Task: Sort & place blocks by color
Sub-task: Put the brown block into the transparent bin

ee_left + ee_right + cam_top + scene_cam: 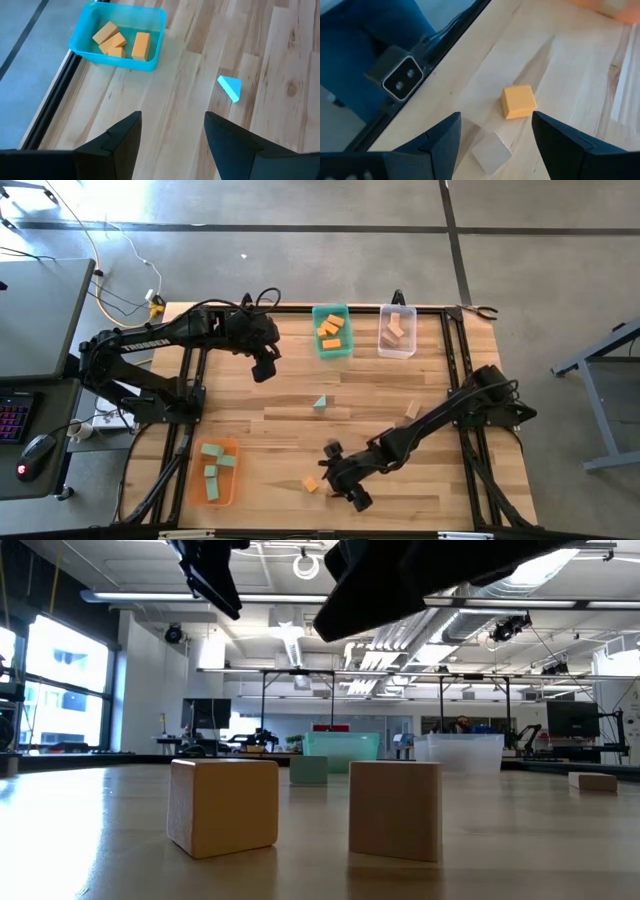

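Note:
My right gripper (338, 476) hovers open above the table's near middle. Past its fingers in the right wrist view (496, 119) an orange cube (518, 101) and a tan cube (491, 151) rest flat on the wood; the low view shows the orange cube (222, 805) and the tan cube (395, 810) side by side. My left gripper (265, 368) hangs open over the far-left middle (172, 117). A teal wedge (320, 403) lies mid-table, and a tan block (411, 410) lies to its right. The teal bin (332, 348) holds orange blocks, the clear bin (397, 350) tan ones, the orange bin (232, 470) teal ones.
Black frame rails run along the table's left (185, 420) and right (462, 370) sides. The low camera (400, 75) sits at the near edge, just beyond the two cubes. Bare wood lies between the teal wedge and the near cubes.

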Available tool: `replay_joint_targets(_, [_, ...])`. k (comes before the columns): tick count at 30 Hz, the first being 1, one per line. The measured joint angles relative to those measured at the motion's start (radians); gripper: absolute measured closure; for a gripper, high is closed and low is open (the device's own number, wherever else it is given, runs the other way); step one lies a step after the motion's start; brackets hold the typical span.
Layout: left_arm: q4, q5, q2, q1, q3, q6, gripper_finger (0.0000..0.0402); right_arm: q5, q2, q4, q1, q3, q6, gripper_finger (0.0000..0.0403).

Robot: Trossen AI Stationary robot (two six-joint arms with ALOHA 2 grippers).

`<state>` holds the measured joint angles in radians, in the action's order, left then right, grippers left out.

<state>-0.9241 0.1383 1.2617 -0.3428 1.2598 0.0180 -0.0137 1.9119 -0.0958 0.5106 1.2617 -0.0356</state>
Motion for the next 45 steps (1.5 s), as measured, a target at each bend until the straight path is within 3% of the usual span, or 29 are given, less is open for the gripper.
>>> replay_joint_targets(28, [0.001, 0.000, 0.000, 0.000, 0.000, 0.050, 0.0198, -0.017, 0.096, -0.014, -0.006, -0.001, -0.123, 0.0171])
replay_joint_targets(45, [0.002, 0.001, 0.000, 0.000, 0.000, 0.050, 0.0197, -0.049, 0.106, -0.004, -0.015, -0.001, -0.095, 0.0171])
